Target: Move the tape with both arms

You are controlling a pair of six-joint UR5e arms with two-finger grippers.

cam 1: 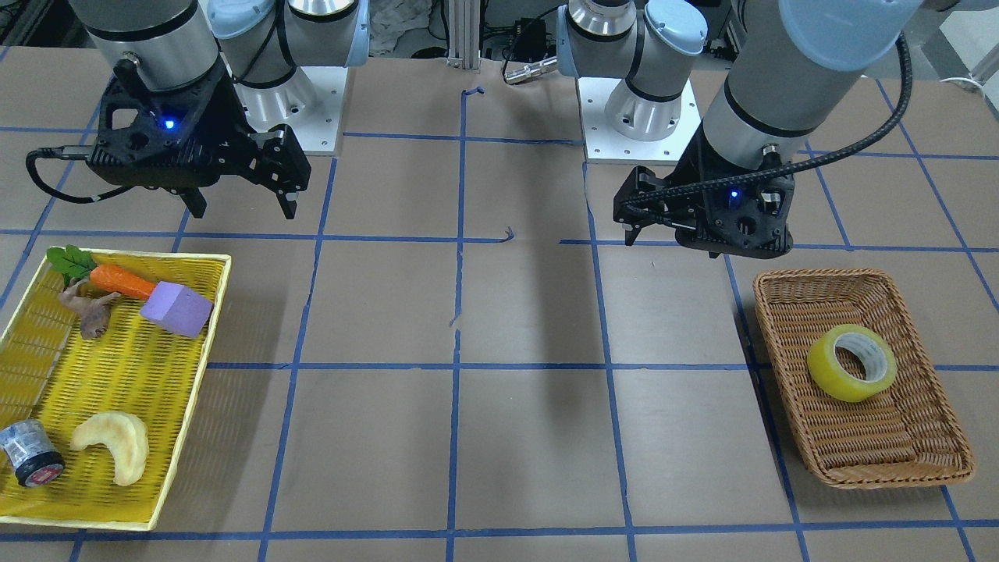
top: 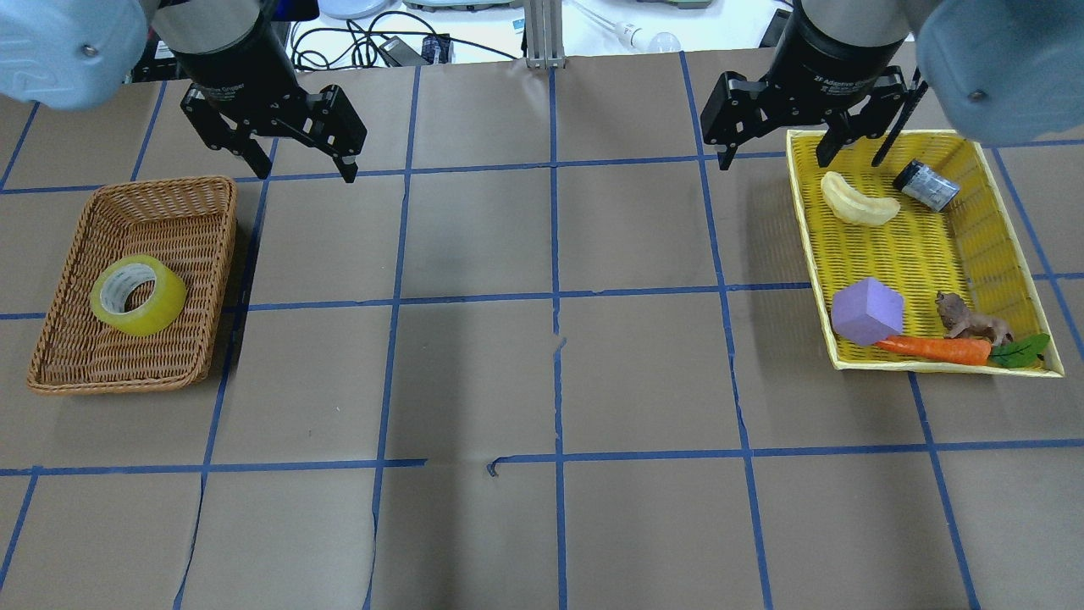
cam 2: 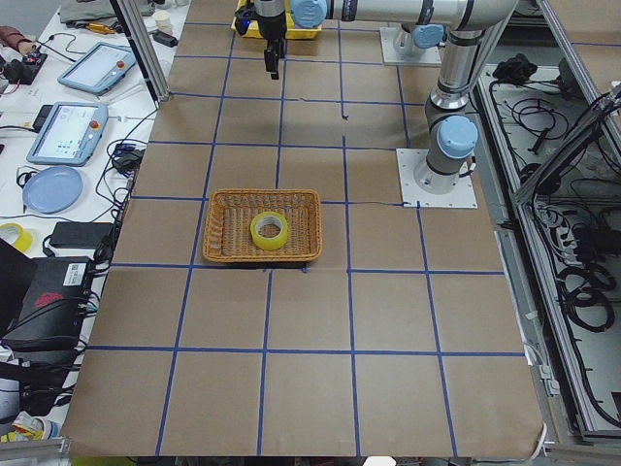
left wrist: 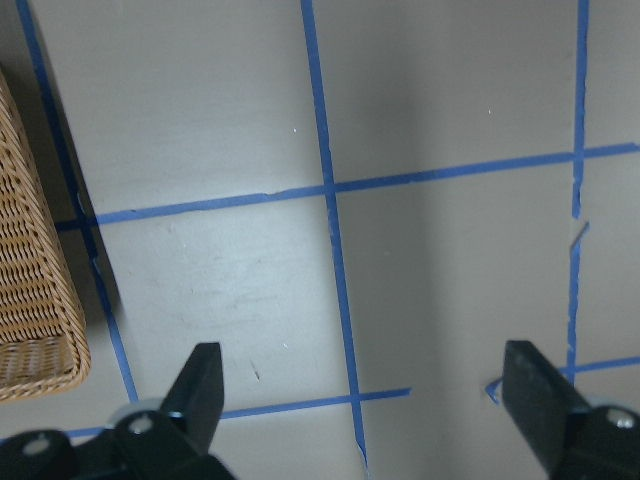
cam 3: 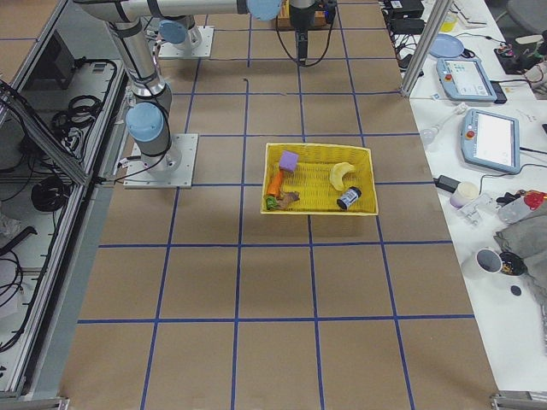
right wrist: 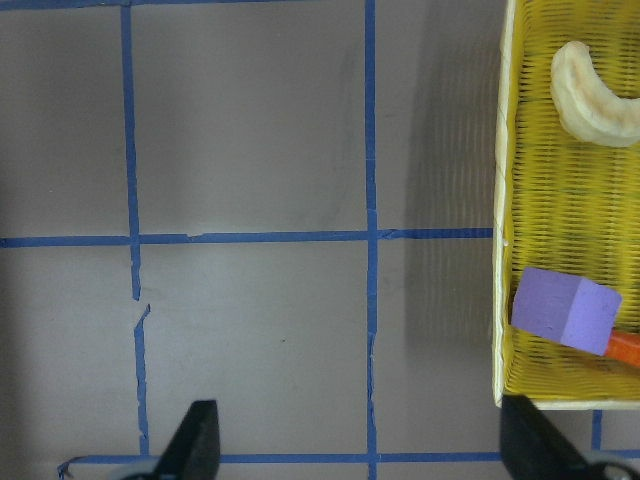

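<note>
Tape (top: pixel 138 294), item to transfer: left tool (top: pixel 273 144) stood wide and empty above the desk (top: pixel 542 373) just beside the wicker basket (top: pixel 59 373) holding the roll flat; best approach judged a descent straddling one wall of the ring; right tool (top: pixel 792 127) likewise wide, empty.

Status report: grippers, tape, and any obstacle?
Left gripper open, empty. Right gripper open, empty. Tape alone in wicker basket, untouched. Nothing blocks it.
</note>
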